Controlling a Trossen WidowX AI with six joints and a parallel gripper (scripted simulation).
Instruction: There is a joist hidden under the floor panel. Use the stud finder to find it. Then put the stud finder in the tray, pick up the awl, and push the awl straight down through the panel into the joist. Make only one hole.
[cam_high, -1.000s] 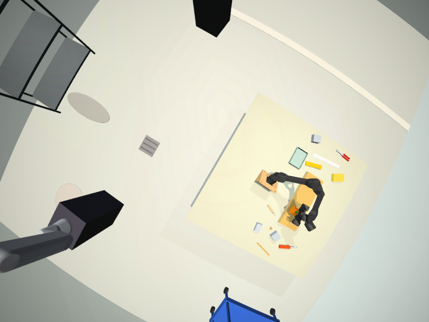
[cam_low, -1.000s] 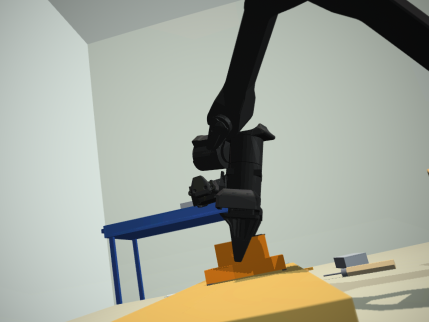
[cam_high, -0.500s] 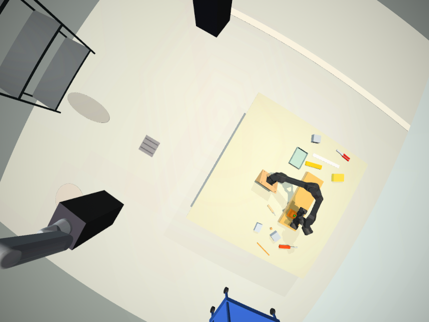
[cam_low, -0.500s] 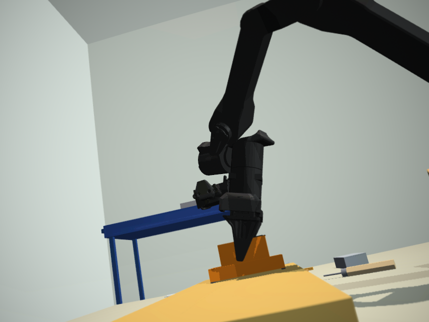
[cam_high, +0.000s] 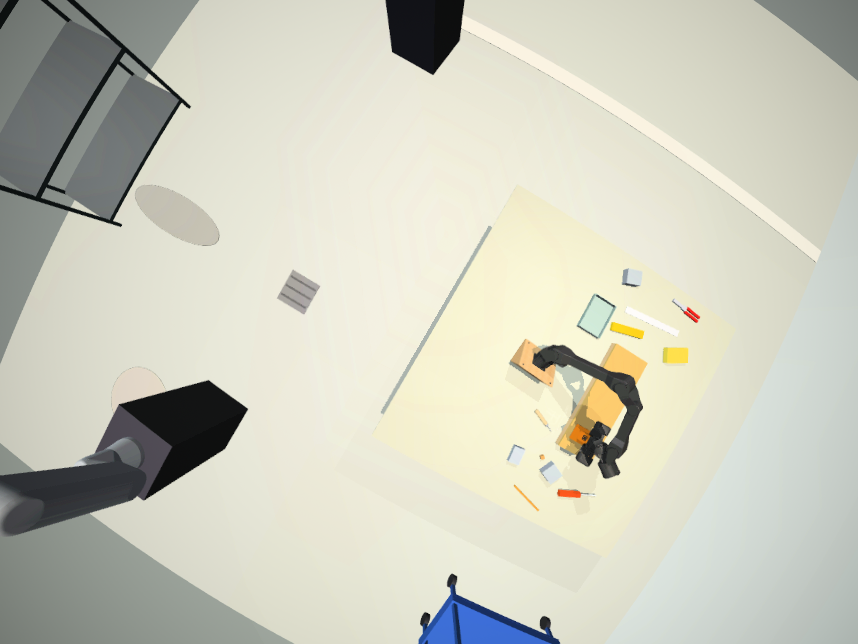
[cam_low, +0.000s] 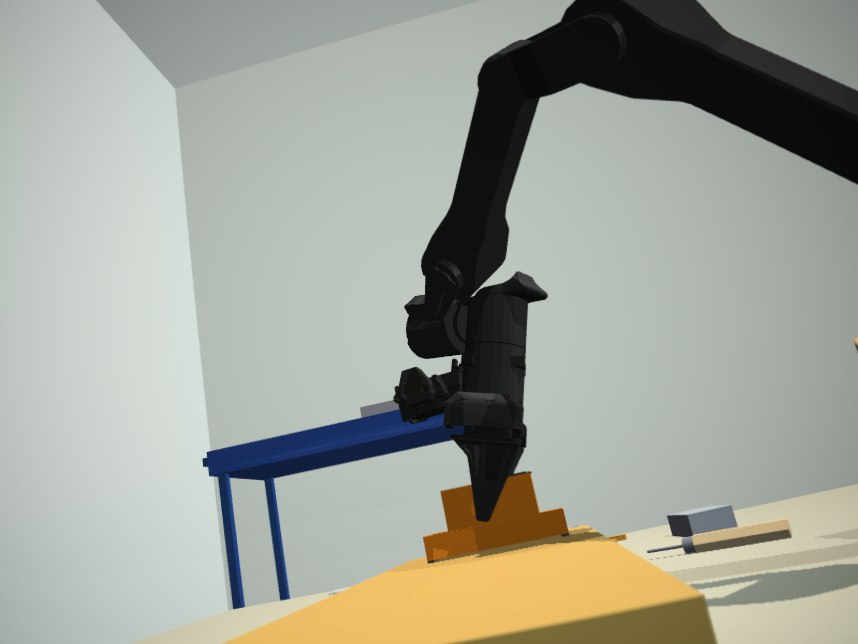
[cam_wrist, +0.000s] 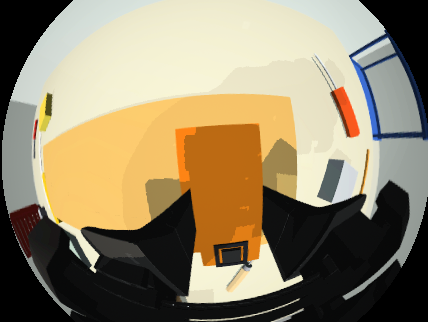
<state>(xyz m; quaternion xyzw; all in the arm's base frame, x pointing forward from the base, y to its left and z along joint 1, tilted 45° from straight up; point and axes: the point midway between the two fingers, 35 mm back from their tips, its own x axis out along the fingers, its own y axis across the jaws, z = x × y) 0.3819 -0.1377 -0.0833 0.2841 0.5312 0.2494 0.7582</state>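
My gripper (cam_low: 485, 516) (cam_wrist: 223, 188) is shut on the orange stud finder (cam_high: 579, 433) (cam_low: 523, 495) (cam_wrist: 225, 170), which is upright on or just above the floor panel (cam_high: 627, 363) (cam_low: 485, 596) (cam_wrist: 100, 175), near the panel's end on the side of the screwdriver. A dark square display on the stud finder shows no readable mark. The awl (cam_high: 541, 418) (cam_low: 741, 535) (cam_wrist: 237, 280), with a pale wooden handle, lies on the table beside the panel. The tray (cam_high: 606, 335), pale green with a dark rim, sits past the panel's other end. The joist is hidden.
An orange-red screwdriver (cam_high: 568, 493) (cam_wrist: 345, 112), grey blocks (cam_high: 515, 454) (cam_high: 550, 472) and a thin orange stick (cam_high: 526, 497) lie near this panel end. A yellow bar (cam_high: 627, 330), a white strip (cam_high: 651, 320), a yellow block (cam_high: 675, 355) and red-handled pliers (cam_high: 691, 314) lie around the far end.
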